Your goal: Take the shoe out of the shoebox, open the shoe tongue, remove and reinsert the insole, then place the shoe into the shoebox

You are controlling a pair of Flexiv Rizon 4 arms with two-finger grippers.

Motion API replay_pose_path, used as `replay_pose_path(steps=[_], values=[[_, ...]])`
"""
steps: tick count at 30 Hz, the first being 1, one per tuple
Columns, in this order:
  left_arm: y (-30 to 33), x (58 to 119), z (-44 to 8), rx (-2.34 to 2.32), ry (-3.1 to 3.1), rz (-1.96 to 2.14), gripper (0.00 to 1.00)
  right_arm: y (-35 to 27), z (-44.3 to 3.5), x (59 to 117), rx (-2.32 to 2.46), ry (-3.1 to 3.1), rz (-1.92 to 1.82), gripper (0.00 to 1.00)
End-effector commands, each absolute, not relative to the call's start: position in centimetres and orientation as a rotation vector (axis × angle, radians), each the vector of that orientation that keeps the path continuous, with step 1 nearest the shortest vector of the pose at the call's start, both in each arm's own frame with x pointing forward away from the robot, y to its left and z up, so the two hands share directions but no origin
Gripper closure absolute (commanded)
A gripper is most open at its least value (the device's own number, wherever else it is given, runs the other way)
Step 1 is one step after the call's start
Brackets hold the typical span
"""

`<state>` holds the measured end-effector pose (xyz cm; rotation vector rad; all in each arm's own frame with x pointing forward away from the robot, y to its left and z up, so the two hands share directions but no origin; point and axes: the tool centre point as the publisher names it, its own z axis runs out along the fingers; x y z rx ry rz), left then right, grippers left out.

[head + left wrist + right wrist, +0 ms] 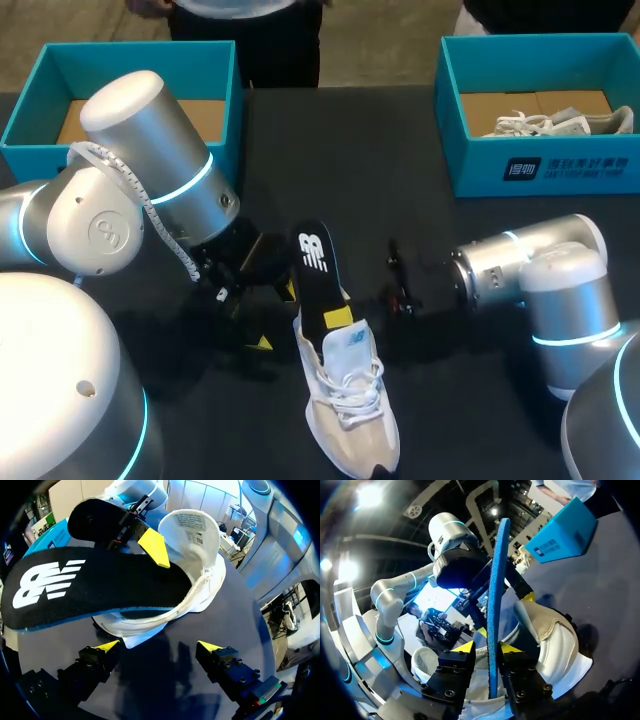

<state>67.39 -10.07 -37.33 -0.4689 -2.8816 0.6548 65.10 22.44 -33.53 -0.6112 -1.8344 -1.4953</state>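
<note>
On the dark surface [450,230], the left shoebox [140,55] holds brown paper [72,122], and the right shoebox [480,165] holds a white sneaker [560,122]. The shoe [350,420] lies mid-surface with its insole [313,255] half out, between the right pincer's part-open fingers. The left pincer [159,646] gapes empty beside it.

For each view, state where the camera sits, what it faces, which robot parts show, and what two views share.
Head view: above, behind, looking down on the table; left arm and right arm show.
Left wrist view: on that wrist, facing the shoe past the open left gripper.
Right wrist view: on that wrist, facing the insole between the right gripper's fingers.
Wrist views share shoe and insole.
</note>
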Motion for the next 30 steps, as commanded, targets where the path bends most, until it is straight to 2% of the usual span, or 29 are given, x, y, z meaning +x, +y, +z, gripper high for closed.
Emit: replay_pose_path(steps=[1,15,20,23,24,30], values=[[-10.1,67.3,-37.3,-0.468,-2.886,0.65,0.0,22.7,-33.3,65.2,-0.603,-1.845,-1.485,0.73],[-10.1,67.3,-37.3,-0.468,-2.886,0.65,0.0,23.1,-32.0,66.0,-0.545,-1.873,-1.476,0.73],[-10.1,67.3,-37.3,-0.468,-2.886,0.65,0.0,23.1,-31.9,66.4,-0.543,-1.873,-1.48,0.79],[-10.1,67.3,-37.3,-0.468,-2.886,0.65,0.0,23.1,-31.8,66.6,-0.543,-1.871,-1.483,0.89],[-10.1,67.3,-37.3,-0.468,-2.886,0.65,0.0,23.1,-31.8,66.6,-0.543,-1.871,-1.483,1.0],[-10.1,67.3,-37.3,-0.468,-2.886,0.65,0.0,23.1,-32.1,66.6,-0.552,-1.861,-1.479,1.0]])
